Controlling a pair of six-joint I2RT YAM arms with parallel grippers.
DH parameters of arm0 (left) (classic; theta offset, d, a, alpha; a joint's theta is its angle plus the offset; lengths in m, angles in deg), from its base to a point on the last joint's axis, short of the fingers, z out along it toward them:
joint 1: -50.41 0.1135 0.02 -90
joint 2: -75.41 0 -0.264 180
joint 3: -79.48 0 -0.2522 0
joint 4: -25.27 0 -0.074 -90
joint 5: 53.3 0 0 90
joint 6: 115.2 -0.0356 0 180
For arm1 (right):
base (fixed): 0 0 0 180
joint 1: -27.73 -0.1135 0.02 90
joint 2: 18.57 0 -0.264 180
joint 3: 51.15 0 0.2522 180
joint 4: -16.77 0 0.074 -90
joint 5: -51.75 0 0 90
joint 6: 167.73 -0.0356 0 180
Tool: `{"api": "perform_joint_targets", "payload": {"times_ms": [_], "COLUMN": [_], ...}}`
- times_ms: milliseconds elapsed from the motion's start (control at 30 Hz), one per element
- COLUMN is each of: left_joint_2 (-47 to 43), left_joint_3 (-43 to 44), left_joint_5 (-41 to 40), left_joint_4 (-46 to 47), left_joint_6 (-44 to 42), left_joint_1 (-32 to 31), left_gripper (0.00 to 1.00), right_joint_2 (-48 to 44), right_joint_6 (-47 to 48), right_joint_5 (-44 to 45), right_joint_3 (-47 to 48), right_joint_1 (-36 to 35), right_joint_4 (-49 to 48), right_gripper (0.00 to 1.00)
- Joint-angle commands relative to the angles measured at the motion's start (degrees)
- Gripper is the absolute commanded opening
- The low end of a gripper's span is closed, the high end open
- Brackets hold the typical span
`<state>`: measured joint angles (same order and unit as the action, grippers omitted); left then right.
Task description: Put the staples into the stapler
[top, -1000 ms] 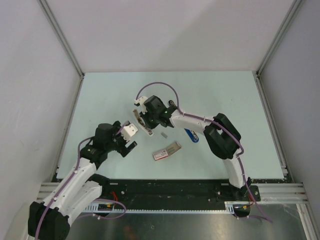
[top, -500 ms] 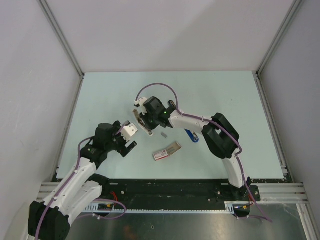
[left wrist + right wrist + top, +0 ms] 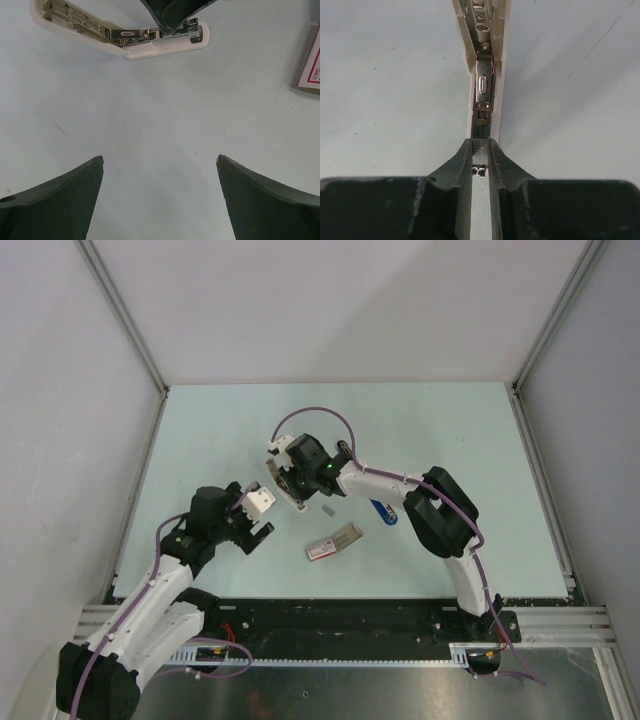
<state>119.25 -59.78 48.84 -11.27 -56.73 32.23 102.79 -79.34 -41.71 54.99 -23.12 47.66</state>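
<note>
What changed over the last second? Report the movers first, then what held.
The right gripper crept slightly to the left in the top view, still shut on the staples at the open stapler channel, and its elbow followed. Nothing was picked up or released. The stapler, the staple box and the open left gripper stayed where they were.

Bright, even light from overhead — shadows on the pale worktop [image 3: 200, 420] are faint and soft. The top view is sharp. In the wrist views the dark fingers [image 3: 50, 200] blur close up — metal on the stapler [image 3: 484, 90] glints mildly.
</note>
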Motion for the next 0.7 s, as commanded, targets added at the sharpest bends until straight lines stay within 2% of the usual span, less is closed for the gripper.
{"api": "perform_joint_targets", "payload": {"times_ms": [0,667], "left_joint_2": [-0.4,-0.5], "left_joint_3": [-0.3,-0.4], "left_joint_5": [0.2,0.3], "left_joint_4": [1.6,1.6], "left_joint_6": [-0.6,-0.6], "left_joint_1": [0.6,0.7], "left_gripper": [1.0,0.99], "right_joint_2": [0.0,0.7], "right_joint_6": [-1.0,-1.8], "right_joint_5": [0.1,0.3], "right_joint_3": [2.7,3.3], "right_joint_1": [-0.3,-0.3], "right_joint_4": [-0.2,0.1], "right_gripper": [0.07,0.06]}}
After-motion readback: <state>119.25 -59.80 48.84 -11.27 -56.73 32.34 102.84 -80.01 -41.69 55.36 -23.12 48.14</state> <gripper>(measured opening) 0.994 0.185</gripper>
